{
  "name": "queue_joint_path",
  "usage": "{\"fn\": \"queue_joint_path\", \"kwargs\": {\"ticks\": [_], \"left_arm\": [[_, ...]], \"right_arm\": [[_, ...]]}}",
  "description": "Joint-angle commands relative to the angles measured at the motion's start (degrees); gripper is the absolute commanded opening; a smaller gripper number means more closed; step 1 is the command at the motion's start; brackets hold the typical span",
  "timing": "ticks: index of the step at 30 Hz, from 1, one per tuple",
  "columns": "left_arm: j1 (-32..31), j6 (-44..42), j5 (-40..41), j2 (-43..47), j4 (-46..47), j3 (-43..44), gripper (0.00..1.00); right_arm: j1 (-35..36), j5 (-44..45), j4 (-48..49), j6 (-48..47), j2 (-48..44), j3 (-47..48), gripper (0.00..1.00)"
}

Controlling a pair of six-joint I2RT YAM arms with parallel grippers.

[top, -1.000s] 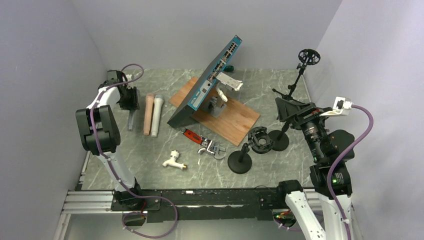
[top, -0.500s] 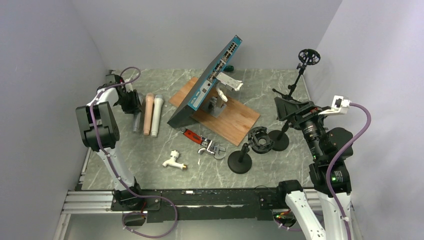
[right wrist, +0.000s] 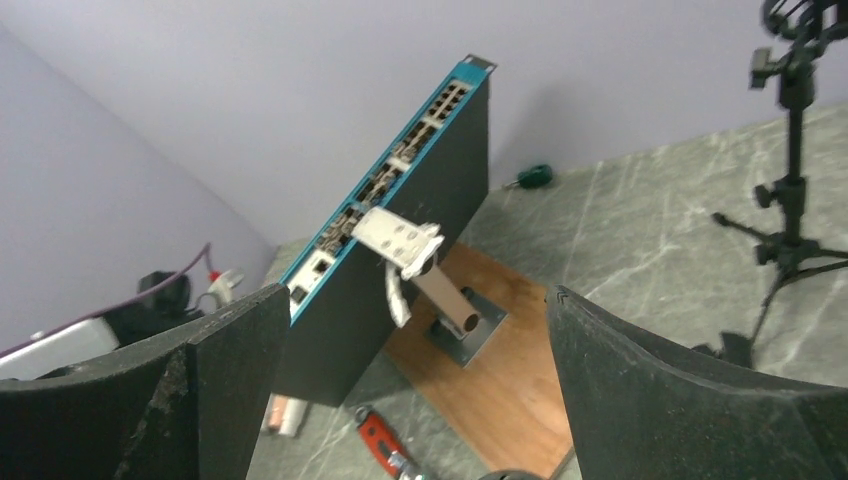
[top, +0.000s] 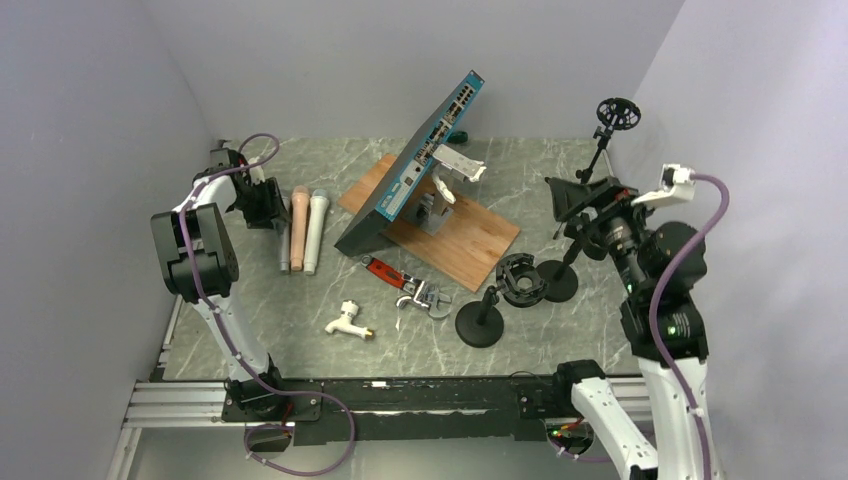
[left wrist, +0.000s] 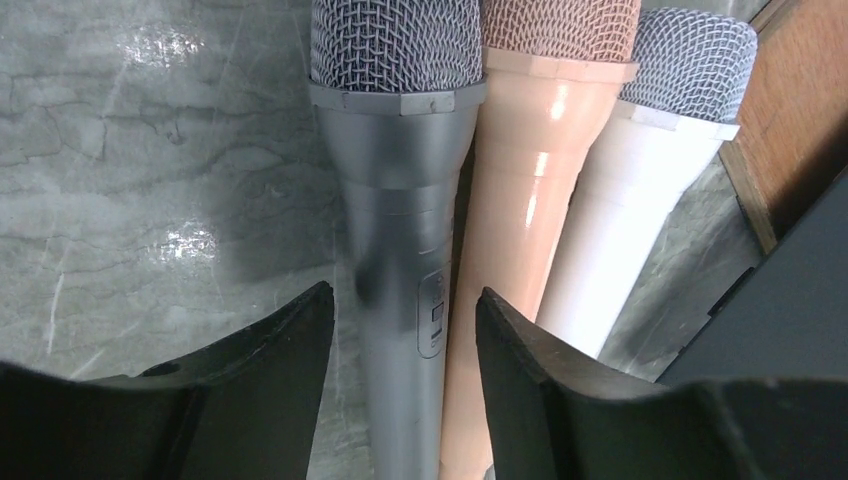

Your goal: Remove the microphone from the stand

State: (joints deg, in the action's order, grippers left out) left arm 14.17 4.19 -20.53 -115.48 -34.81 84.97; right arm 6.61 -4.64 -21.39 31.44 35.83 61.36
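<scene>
- Grey mic (left wrist: pixel 395 200) lies flat on the worktop (left wrist: pixel 150 200), tight beside the peach mic (left wrist: pixel 530 180).
- The left claw (left wrist: pixel 405 300) straddles it, jaws apart, no grip.
- The right claw (right wrist: pixel 420 310) is up high, gaping, empty.

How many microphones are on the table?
3, lying side by side on the grey marble table: a dark grey microphone on the left, a peach microphone in the middle, a white microphone on the right. None seems hidden.
</scene>
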Motion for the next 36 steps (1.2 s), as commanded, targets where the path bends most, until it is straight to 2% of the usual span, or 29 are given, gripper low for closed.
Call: {"fn": "queue_joint_path", "kwargs": {"ticks": [1, 7, 10, 14, 22, 25, 28, 32, 34, 36], "left_arm": [[-0.16, 0.93, -2.51, 0.08, 0.79, 1.34, 0.61], [-0.11, 1.76, -3.37, 3.09, 0.79, 1.25, 0.81], [-0.11, 2.41, -4.53, 5.51, 1.05, 1.08, 0.89], [-0.12, 3.38, -6.99, 9.76, 1.86, 0.12, 0.94], [-0.85, 7.06, -12.74, 23.38, 8.75, -6.75, 0.99], [-2.96, 7.76, -13.32, 27.55, 10.19, -8.18, 0.99], [-5.16, 8.43, -14.30, 29.96, 11.79, -9.38, 0.99], [-6.40, 9.80, -15.93, 31.60, 14.07, -10.98, 0.99], [-6.76, 10.40, -16.93, 31.72, 14.82, -11.26, 0.99], [-6.88, 10.85, -17.84, 31.76, 15.07, -11.32, 0.99]], "right_arm": [[-0.01, 7.92, -2.82, -8.28, 7.77, 8.68, 1.00], [-0.04, 23.41, -11.15, -14.50, 21.47, 21.95, 1.00], [-0.55, 27.34, -13.88, -15.27, 28.72, 27.42, 1.00], [-3.07, 27.22, -14.42, -12.63, 36.54, 31.50, 1.00], [-2.75, 28.33, -5.53, -6.53, 42.92, 24.73, 0.98], [0.88, 36.33, -3.93, -7.09, 45.15, 22.35, 1.00], [3.01, 43.76, 3.02, -7.27, 44.90, 15.53, 1.00], [2.64, 46.51, 19.55, -12.12, 42.90, 4.26, 1.00], [1.16, 46.16, 23.70, -13.31, 43.17, 1.83, 1.00], [-1.84, 42.97, 23.86, -12.91, 44.10, 1.89, 1.00]]}}
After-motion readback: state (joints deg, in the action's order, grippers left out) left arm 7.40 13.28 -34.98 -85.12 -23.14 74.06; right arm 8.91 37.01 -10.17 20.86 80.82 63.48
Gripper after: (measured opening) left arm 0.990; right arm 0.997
